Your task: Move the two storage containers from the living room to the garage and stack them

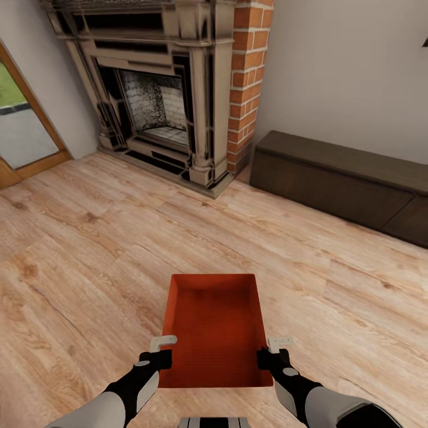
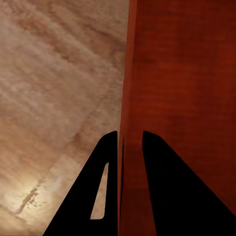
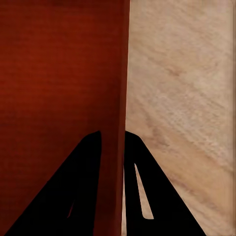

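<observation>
Head view: orange-red storage container (image 1: 215,333) held level above wood-plank floor (image 1: 83,261), left pincer (image 1: 161,352) and right pincer (image 1: 274,352) on its side walls; brick fireplace (image 1: 172,89) and low dark bench (image 1: 345,178) ahead (living room).
Left wrist view: fingers (image 2: 105,162) pinching container wall.
Right wrist view: fingers (image 3: 91,162) pinching opposite wall.

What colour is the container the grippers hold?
Orange-red container, finely ribbed inside; clearest in the head view.
</observation>
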You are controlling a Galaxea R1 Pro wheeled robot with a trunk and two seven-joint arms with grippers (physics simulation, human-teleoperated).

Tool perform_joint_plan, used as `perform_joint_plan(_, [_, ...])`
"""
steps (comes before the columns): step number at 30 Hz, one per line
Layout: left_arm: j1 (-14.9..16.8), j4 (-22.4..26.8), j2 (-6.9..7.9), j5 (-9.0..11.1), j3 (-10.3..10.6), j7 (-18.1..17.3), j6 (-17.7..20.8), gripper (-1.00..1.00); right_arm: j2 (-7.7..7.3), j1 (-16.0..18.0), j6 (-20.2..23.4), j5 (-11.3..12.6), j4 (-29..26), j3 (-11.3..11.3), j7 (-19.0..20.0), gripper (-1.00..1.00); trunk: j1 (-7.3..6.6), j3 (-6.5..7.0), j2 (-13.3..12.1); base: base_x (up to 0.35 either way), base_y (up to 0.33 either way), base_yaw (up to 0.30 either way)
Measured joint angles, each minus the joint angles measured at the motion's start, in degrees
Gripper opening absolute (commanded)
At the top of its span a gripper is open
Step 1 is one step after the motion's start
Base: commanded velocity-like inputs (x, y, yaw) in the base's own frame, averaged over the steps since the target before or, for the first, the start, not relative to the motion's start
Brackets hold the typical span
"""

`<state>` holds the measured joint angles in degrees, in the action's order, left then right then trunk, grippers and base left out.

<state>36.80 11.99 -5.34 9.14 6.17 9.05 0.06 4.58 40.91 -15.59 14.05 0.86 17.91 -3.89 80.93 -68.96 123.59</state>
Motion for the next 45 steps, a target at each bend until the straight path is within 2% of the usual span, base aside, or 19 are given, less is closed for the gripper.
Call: perform_joint_plan(45, [0.0,0.1,0.04,0.2,0.1,0.1,0.0,-1.00,0.08,0.0,0.1,0.0,-0.1,0.0,-0.2,-1.00,-9.88,8.08,-18.1,0.000,0.000,0.000])
